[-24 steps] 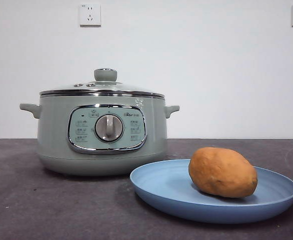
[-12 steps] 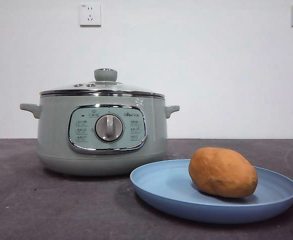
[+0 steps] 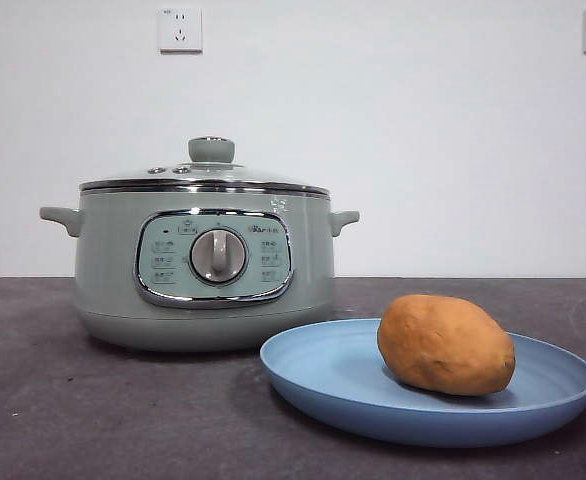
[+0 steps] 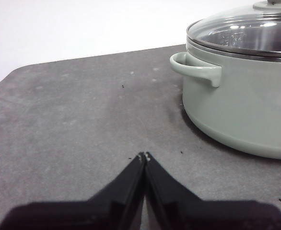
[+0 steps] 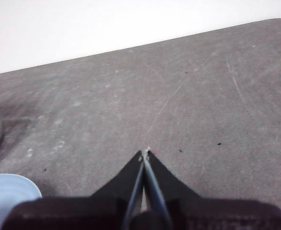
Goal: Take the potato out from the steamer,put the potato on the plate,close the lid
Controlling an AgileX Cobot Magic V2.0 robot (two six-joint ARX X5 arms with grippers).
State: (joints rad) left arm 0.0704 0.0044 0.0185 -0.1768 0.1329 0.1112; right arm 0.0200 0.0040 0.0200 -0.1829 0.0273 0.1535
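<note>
Potato (image 3: 445,344) rests on plate (image 3: 313,380), beside steamer (image 3: 205,265). Lid (image 3: 205,172) seated on rim, pot sealed; task judged complete. Left gripper (image 4: 144,156), right gripper (image 5: 144,153): jaws together, empty, parked over bare surface (image 5: 131,100).

Right claw (image 5: 144,154) closed over grey table (image 5: 179,96), plate (image 5: 8,196) edge nearby

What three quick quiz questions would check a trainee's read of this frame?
1. True or false: the potato lies on the plate.
2. The lid is: A) on the steamer, B) on the table, C) held by a gripper.
3. How do the jaws of the left gripper and the right gripper stand?

Key: 1 true; 2 A; 3 shut, both empty over the table.
</note>
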